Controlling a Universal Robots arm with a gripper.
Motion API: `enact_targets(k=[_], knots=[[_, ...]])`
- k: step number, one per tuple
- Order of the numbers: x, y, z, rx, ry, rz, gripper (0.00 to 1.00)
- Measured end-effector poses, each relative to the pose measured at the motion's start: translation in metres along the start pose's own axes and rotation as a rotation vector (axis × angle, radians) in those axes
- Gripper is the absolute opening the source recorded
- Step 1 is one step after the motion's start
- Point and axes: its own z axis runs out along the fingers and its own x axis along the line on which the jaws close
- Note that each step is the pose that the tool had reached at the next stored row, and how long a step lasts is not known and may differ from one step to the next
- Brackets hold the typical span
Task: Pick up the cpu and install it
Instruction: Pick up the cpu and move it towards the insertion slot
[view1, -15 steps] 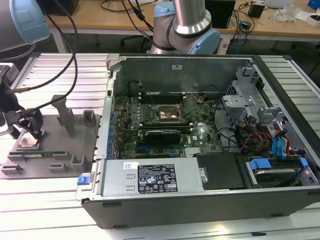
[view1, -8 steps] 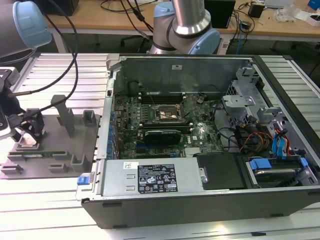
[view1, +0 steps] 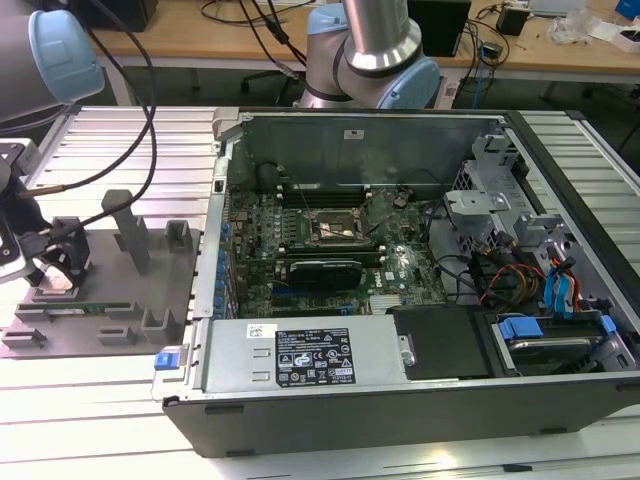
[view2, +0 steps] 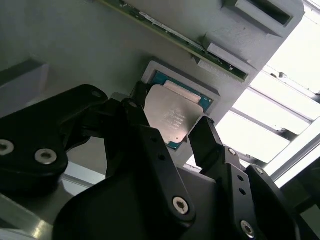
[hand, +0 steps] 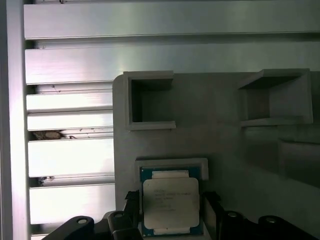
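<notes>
The hand (view2: 171, 116) is hanging spread, its dark fingers (view2: 155, 150) straddling the cpu (hand: 171, 200) without pinching it. A good grasp is calling for fingers centred on opposite edges, closing gently and squarely. The cpu, silvery-topped with a green-blue border, is lying flat in a recess of the grey tray (hand: 225, 135), at the exterior view's left, well apart from the computer case (view1: 420, 250).

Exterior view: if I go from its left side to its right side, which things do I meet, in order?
Gripper above the grey tray → tall grey post → dark-framed socket inside the open computer case → blue cables.
</notes>
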Motion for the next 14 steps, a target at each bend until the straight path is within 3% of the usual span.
enact_targets(k=[14], knots=[[0.0001,0.0019,0.0007,-0.0002,0.0000,-0.002,0.62]])
